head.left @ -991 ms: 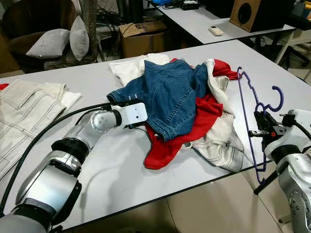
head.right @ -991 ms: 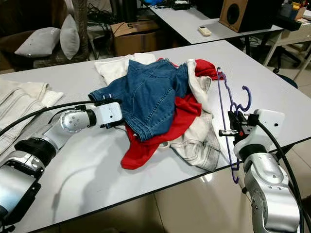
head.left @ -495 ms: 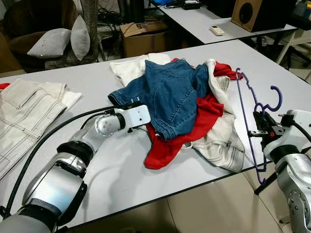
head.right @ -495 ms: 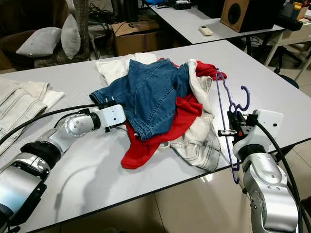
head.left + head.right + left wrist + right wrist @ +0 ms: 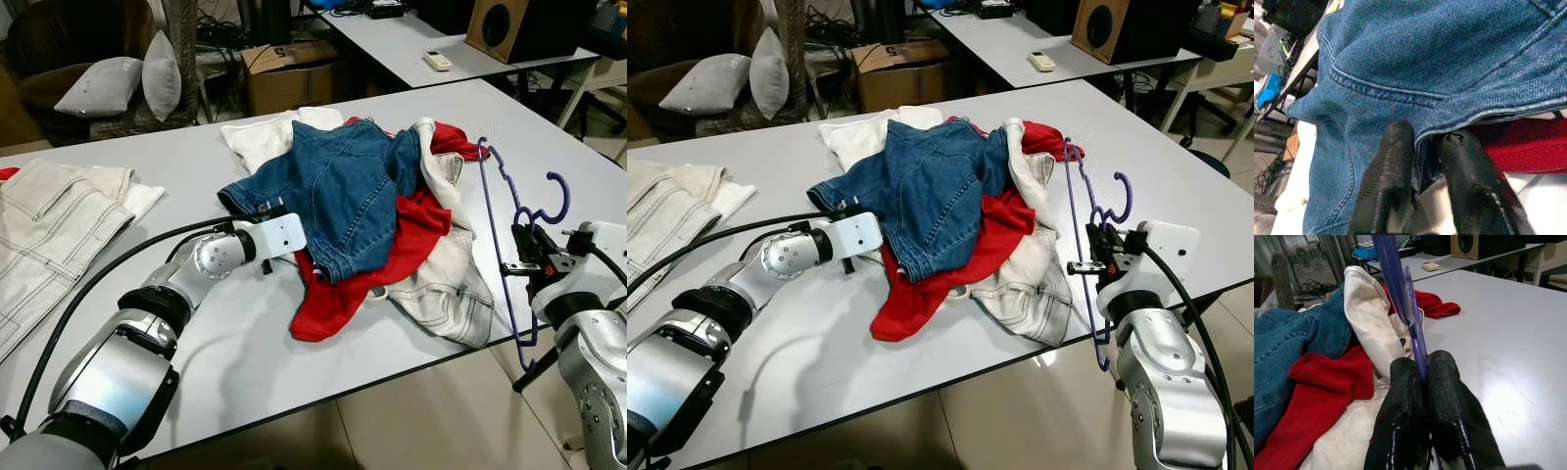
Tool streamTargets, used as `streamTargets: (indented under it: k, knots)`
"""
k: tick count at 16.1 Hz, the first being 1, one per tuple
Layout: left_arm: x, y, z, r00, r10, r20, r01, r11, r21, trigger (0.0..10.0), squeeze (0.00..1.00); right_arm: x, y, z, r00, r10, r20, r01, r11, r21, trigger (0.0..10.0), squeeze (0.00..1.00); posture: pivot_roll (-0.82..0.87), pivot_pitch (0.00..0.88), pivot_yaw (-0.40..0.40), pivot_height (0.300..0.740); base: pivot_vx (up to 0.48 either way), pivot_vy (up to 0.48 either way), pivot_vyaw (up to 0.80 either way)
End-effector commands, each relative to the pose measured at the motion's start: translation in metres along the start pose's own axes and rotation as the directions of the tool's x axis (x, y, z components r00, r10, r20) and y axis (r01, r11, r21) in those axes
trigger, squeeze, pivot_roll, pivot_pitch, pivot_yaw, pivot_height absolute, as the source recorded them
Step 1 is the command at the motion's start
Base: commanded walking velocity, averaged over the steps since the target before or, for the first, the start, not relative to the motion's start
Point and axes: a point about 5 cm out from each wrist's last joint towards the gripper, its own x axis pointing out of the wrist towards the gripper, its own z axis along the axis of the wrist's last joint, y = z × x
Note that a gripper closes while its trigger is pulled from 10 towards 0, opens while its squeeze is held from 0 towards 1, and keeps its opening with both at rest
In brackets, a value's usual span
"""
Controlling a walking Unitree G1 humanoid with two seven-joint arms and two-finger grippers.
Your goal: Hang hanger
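A purple plastic hanger (image 5: 495, 220) stands tilted over the table's right edge, with my right gripper (image 5: 520, 258) shut on it near the base of its hook; the right wrist view shows both fingers (image 5: 1400, 382) clamped on the purple bar (image 5: 1393, 279). A blue denim garment (image 5: 343, 181) lies on top of a clothes pile in the middle of the table. My left gripper (image 5: 1425, 142) is at the denim's near-left edge, with its fingers open around the denim hem (image 5: 1449, 105). The left wrist's white housing (image 5: 279, 235) sits just left of the pile.
Under the denim lie a red garment (image 5: 392, 255), a cream garment (image 5: 446, 289) and a white one (image 5: 260, 137). Cream trousers (image 5: 49, 225) lie at the table's left. The grey table's front edge (image 5: 294, 401) is close. A second table (image 5: 411, 44), a cardboard box and a speaker stand behind.
My left gripper has slid a little to the right, further into the denim's edge. The right arm and the hanger have stayed put.
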Motion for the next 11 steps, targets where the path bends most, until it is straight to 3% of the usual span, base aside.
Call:
streamTargets:
  k: [1,8,9,10,11]
  knots:
    - [-0.001,0.008,0.003,1.000,0.014,0.012,-0.014,1.000,0.004,0.0,0.00,0.002,0.002,0.002,1.000,0.002,0.013,-0.002,1.000,-0.002,10.0,0.00,-0.10,0.000,0.063,0.740,0.000,0.000,0.00]
    - [0.000,0.018,0.008,0.998,0.043,0.043,-0.040,0.996,-0.074,0.0,0.00,0.002,0.004,0.004,0.999,0.014,0.044,-0.014,1.000,0.006,10.0,0.00,-0.10,0.000,0.069,0.740,0.000,0.000,0.00]
    - [0.001,0.034,0.018,0.992,0.103,0.077,-0.089,0.982,-0.166,0.0,0.00,0.001,0.011,0.015,0.990,0.091,0.109,-0.094,0.995,0.027,10.0,0.00,-0.09,0.000,0.074,0.740,0.000,0.000,0.00]
    - [0.001,0.042,0.022,0.988,0.128,0.092,-0.107,0.974,-0.202,0.0,0.00,0.000,0.015,0.021,0.980,0.144,0.139,-0.149,0.989,0.024,10.0,0.00,-0.09,0.000,0.075,0.740,0.000,0.000,0.00]
    - [-0.001,0.064,0.033,0.975,0.189,0.116,-0.156,0.956,-0.247,0.0,0.00,-0.009,0.028,0.033,0.929,0.324,0.180,-0.329,0.944,-0.002,10.0,0.00,-0.09,0.000,0.080,0.740,0.000,0.000,0.00]
